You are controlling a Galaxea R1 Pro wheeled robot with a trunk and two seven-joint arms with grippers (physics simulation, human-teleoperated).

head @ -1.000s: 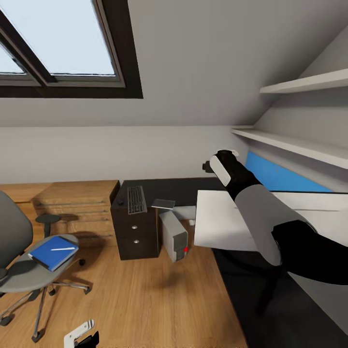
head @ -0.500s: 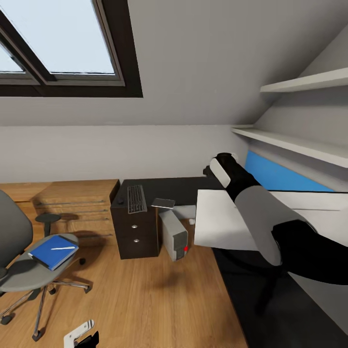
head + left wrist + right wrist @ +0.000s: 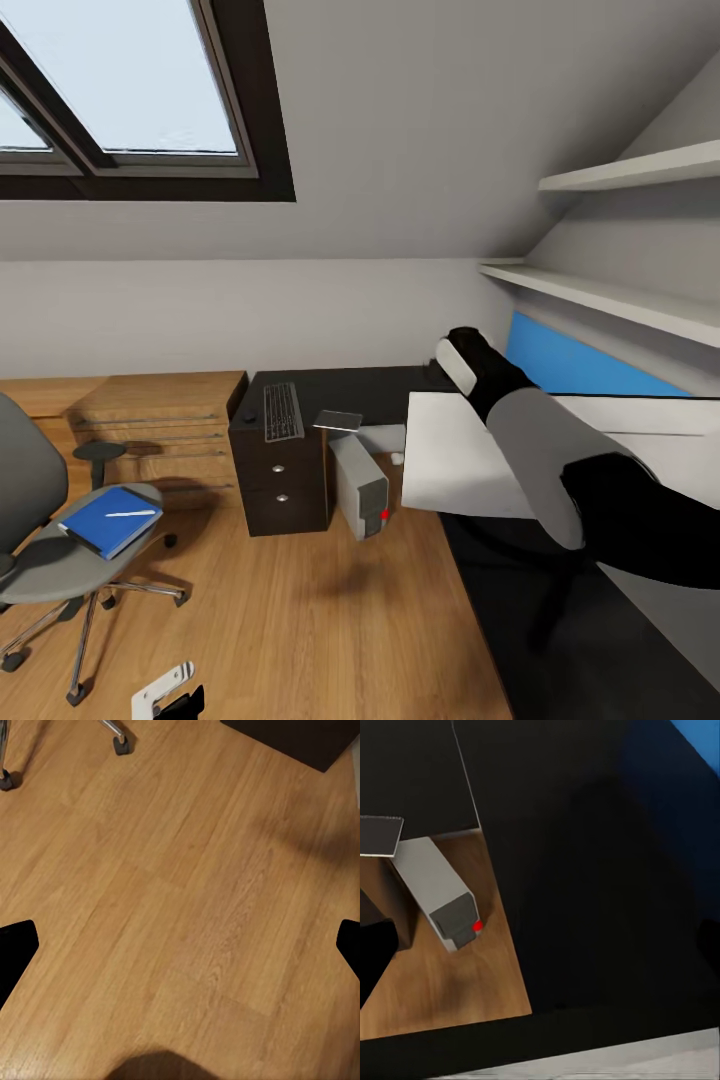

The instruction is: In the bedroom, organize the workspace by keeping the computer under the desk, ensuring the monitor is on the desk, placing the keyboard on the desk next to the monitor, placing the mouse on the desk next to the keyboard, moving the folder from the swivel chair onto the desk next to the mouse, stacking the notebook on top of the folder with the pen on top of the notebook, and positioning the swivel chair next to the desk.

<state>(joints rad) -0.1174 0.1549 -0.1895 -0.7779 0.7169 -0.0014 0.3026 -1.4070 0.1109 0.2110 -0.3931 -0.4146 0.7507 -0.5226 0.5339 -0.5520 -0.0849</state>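
An attic bedroom, seen from the robot's head camera. At far left, the grey swivel chair [image 3: 40,540] stands on the oak floor [image 3: 300,620], well apart from the desk, with the blue folder [image 3: 110,522] lying flat on its seat and the white pen [image 3: 130,515] resting on the folder. The left gripper [image 3: 170,692] shows at the lower edge; in its wrist view its two dark fingertips [image 3: 16,949] sit wide apart over bare planks, holding nothing. Centre, the keyboard [image 3: 283,411] lies on the desk [image 3: 380,390] above the dark drawer unit [image 3: 280,490], with the grey notebook [image 3: 338,421] just beside it near the front edge. Beneath, the pale computer [image 3: 360,487] stands on the floor, a red light on its front. At right, the right arm [image 3: 540,440] reaches over a large white slab [image 3: 450,470] towards the blue wall panel [image 3: 580,365]; whether its pincer is apart or together cannot be told. No brand, label or writing is legible anywhere.
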